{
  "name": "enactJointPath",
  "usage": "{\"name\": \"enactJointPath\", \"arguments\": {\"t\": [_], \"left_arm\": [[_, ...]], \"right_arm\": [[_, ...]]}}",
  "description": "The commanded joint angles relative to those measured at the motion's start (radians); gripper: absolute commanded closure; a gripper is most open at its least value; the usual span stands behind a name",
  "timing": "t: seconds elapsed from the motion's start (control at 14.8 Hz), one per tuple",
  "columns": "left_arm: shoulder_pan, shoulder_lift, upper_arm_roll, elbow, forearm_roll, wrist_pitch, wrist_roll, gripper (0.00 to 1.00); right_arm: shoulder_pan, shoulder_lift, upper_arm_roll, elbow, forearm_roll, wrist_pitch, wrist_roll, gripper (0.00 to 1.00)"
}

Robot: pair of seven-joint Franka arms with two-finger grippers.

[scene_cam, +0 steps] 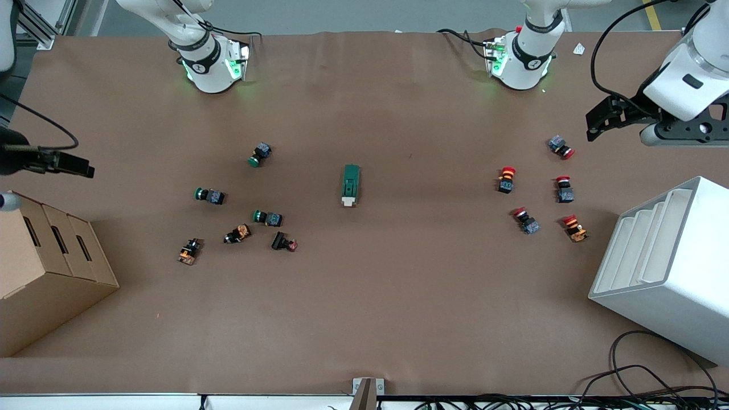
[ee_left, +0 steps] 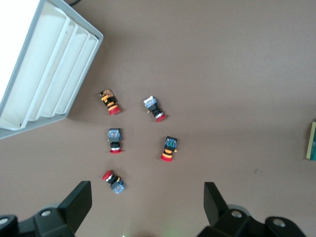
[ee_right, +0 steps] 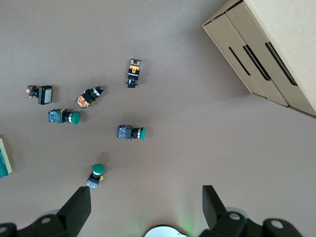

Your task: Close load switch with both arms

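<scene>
The load switch [scene_cam: 351, 184] is a dark green block with a cream end. It lies in the middle of the table, its cream end nearer the front camera. It shows at the edge of the left wrist view [ee_left: 312, 140] and of the right wrist view [ee_right: 4, 159]. My left gripper [scene_cam: 678, 128] hangs high over the left arm's end of the table, above the red push buttons, open and empty [ee_left: 146, 205]. My right gripper [scene_cam: 23, 159] hangs high over the right arm's end, open and empty [ee_right: 145, 207]. Both are well away from the switch.
Several red-capped push buttons [scene_cam: 507, 179] lie toward the left arm's end, beside a white slotted tray [scene_cam: 666, 267]. Green-capped and other buttons [scene_cam: 267, 217] lie toward the right arm's end, beside a cardboard box [scene_cam: 45, 267].
</scene>
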Motion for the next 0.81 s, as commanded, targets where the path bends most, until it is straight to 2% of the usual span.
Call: {"name": "enactJointPath", "arguments": {"t": [0.0, 0.2, 0.74], "left_arm": [[0.010, -0.057, -0.011, -0.068, -0.019, 0.003, 0.016, 0.00], [0.007, -0.053, -0.012, -0.046, -0.021, -0.016, 0.020, 0.00], [0.006, -0.022, -0.012, -0.003, -0.021, -0.034, 0.020, 0.00]], "right_arm": [[-0.018, -0.134, 0.014, -0.149, 0.016, 0.044, -0.002, 0.00], [-0.018, -0.246, 0.013, -0.263, 0.016, 0.087, -0.002, 0.00], [-0.016, -0.325, 0.013, -0.269, 0.016, 0.067, -0.002, 0.00]]}}
